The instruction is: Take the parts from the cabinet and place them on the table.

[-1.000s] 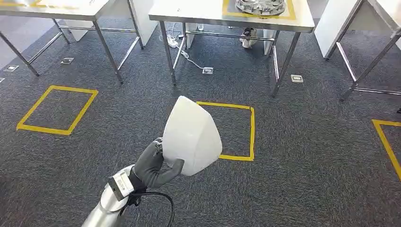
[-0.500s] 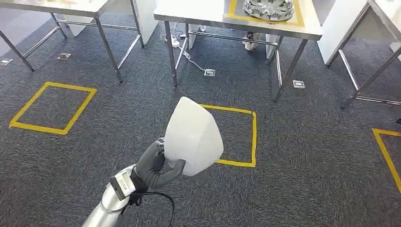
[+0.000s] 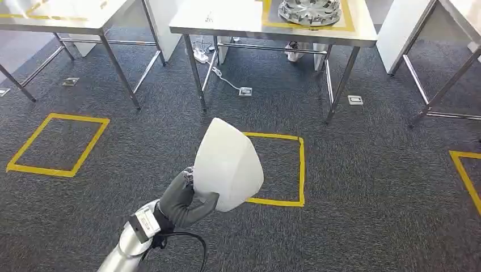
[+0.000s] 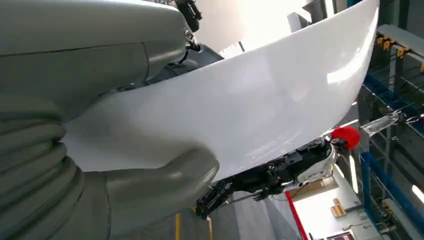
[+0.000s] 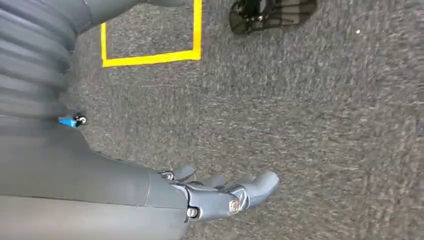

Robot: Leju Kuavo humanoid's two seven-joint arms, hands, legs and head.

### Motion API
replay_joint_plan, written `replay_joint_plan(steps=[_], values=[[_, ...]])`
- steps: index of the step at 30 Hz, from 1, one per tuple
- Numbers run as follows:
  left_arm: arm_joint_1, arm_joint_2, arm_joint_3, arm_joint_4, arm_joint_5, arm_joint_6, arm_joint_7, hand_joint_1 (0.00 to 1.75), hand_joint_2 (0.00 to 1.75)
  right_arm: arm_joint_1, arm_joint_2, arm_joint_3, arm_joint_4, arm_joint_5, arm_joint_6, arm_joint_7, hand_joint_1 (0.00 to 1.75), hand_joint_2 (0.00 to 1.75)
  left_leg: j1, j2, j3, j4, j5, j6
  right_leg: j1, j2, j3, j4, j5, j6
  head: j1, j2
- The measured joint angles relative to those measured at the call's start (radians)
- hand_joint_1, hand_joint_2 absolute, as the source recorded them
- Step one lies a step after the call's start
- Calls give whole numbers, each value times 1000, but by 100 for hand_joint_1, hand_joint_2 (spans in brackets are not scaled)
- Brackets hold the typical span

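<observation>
My left hand (image 3: 182,199) grips a large white curved shell part (image 3: 228,164) by its lower edge and holds it upright above the carpet. In the left wrist view the white part (image 4: 240,105) lies against my thumb (image 4: 165,175), and my left hand (image 4: 75,165) wraps around its edge. A steel table (image 3: 244,22) stands ahead, with a silver wheel-like part (image 3: 309,8) inside a yellow taped outline. My right hand (image 5: 220,197) hangs over the carpet with its fingers stretched out and nothing in it.
Yellow taped squares mark the carpet: one just behind the white part (image 3: 283,170), one at the left (image 3: 57,141), one at the right edge (image 3: 465,170). A second steel table (image 3: 62,14) stands at the left. A cable and floor sockets (image 3: 245,90) lie under the middle table.
The whole view has shifted and swayed, so the camera has moved. The white part stays held in my left hand in the same pose.
</observation>
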Motion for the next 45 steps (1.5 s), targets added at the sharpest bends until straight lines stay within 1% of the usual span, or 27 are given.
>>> replay_joint_plan(steps=[2,3,4,6,8,10,12,13,14,15,17,18,19,21,24,27,28,29,30,33,35,37,39,40,43,44,45], values=[[0,0,0,-2,0,2,0,175,175,-1,0,1,0,3,0,-5,0,175,-3,0,50,-165,126,13,0,1,27,0,-18,4,-2,0],[-1,2,-1,-1,0,3,-2,175,175,-1,1,1,0,2,0,-7,0,175,-7,-1,59,-212,153,22,1,1,30,1,-27,8,-3,0],[-2,2,-1,0,0,3,-3,175,175,-3,0,1,0,2,0,-12,0,175,-12,-1,57,-213,101,22,2,5,31,3,-31,15,-3,0],[-1,3,-2,-2,0,6,-5,175,175,-4,0,1,0,2,0,-16,0,175,-11,-2,59,-217,129,36,4,3,36,13,-35,28,-3,0],[-2,1,-2,-5,0,6,-6,175,175,-6,-1,1,0,2,0,-16,0,175,-3,-2,84,-228,130,46,2,1,37,23,-40,38,-2,0],[-6,0,-1,-8,0,6,-6,175,175,-12,0,1,0,2,-1,-15,0,175,-3,-1,95,-233,125,55,-1,-1,-27,133,-59,48,5,0],[-6,-4,-2,-9,0,6,-6,175,175,-10,-3,1,0,2,-2,-12,0,175,-3,-1,101,-234,115,58,-4,-1,-121,266,-120,59,7,0],[-6,-4,-2,-9,0,6,-6,175,175,-9,-4,1,0,2,-2,-11,0,175,-2,-2,106,-234,108,57,-6,-1,-155,301,-136,61,8,0],[-5,-4,-2,-9,0,6,-6,175,175,-9,-4,1,0,2,-2,-11,0,175,-2,-3,115,-234,101,55,-8,-1,-171,298,-124,62,11,0],[-5,-5,-2,-10,0,6,-6,175,175,-9,-4,1,0,2,-2,-12,0,175,-1,-3,127,-234,92,52,-10,-2,-165,250,-80,64,11,0],[-5,-6,-2,-10,0,6,-6,175,175,-9,-4,1,0,2,-2,-12,0,175,2,-2,154,-234,74,45,-14,-4,-106,83,42,65,12,0],[-6,-6,-2,-10,0,6,-6,175,175,-7,-4,1,0,3,-2,-12,0,175,2,-2,154,-234,65,39,-16,-9,-90,15,84,64,15,0],[-6,-6,-2,-10,0,6,-6,175,175,-9,-4,1,0,5,0,-12,0,175,-1,-3,163,-230,60,32,-9,-13,-96,16,33,52,16,0],[-6,-7,-2,-11,0,6,-6,175,175,-6,-4,1,0,5,0,-12,0,175,-2,-3,171,-227,58,16,-5,-11,-92,13,54,32,16,0],[-8,-6,-3,-15,0,7,-6,175,175,-6,-4,1,0,9,-1,-12,0,175,1,-3,166,-191,49,1,-9,-7,-56,7,45,11,13,0],[-7,-6,-4,-18,0,7,-6,175,175,-10,-5,1,0,14,-11,10,0,175,2,-2,32,19,-31,-1,-7,-6,-40,7,28,0,2,0],[-3,-5,-4,-18,0,7,-6,175,175,-9,-6,1,0,13,-17,15,0,175,2,-2,-8,67,-58,-2,-6,-5,-33,7,21,0,0,0],[1,-6,-4,-19,0,7,-3,175,175,-7,-8,1,0,14,-28,16,0,175,2,-2,-28,77,-57,-1,-5,-4,-24,7,14,0,-1,0],[3,-6,-5,-19,0,7,-2,175,175,-7,-8,1,0,16,-35,15,0,175,1,-2,-28,46,-25,1,-4,-2,-13,7,6,0,-1,0],[3,-5,-5,-26,0,7,1,175,175,-8,-11,0,0,14,-64,-10,0,175,-5,-2,45,-194,157,26,-1,0,19,6,-20,5,-5,0],[5,-3,-6,-26,0,8,2,175,175,-13,-13,-2,0,10,-76,-26,0,175,-14,-3,43,-209,107,27,0,2,20,7,-32,19,-5,0],[9,-3,-6,-30,0,10,1,175,175,-12,-18,-3,-2,9,-81,-45,0,175,-13,-5,48,-223,140,44,1,1,28,17,-25,34,-5,0],[11,-4,-6,-33,1,10,-1,175,175,-13,-21,-3,-2,4,-82,-61,0,175,-5,-6,87,-234,139,53,2,-2,40,30,-35,42,-2,0],[10,-4,-5,-34,3,10,-3,175,175,-15,-21,-3,-2,1,-78,-60,0,175,-5,-4,97,-238,135,59,1,-3,30,53,-50,49,1,0],[12,-4,-5,-34,5,10,-5,175,175,-16,-30,-8,-2,0,-63,-36,0,175,-5,-6,105,-238,120,64,-3,-3,-113,262,-139,59,8,0],[14,-3,-5,-34,5,10,-5,175,175,-14,-33,-8,-2,3,-62,-28,0,175,-5,-7,109,-237,114,63,-3,-3,-152,304,-148,62,9,0],[15,-3,-5,-33,6,10,-5,175,175,-12,-34,-8,-2,3,-61,-28,0,175,-5,-9,117,-237,108,61,-5,-3,-165,295,-125,65,11,0]])
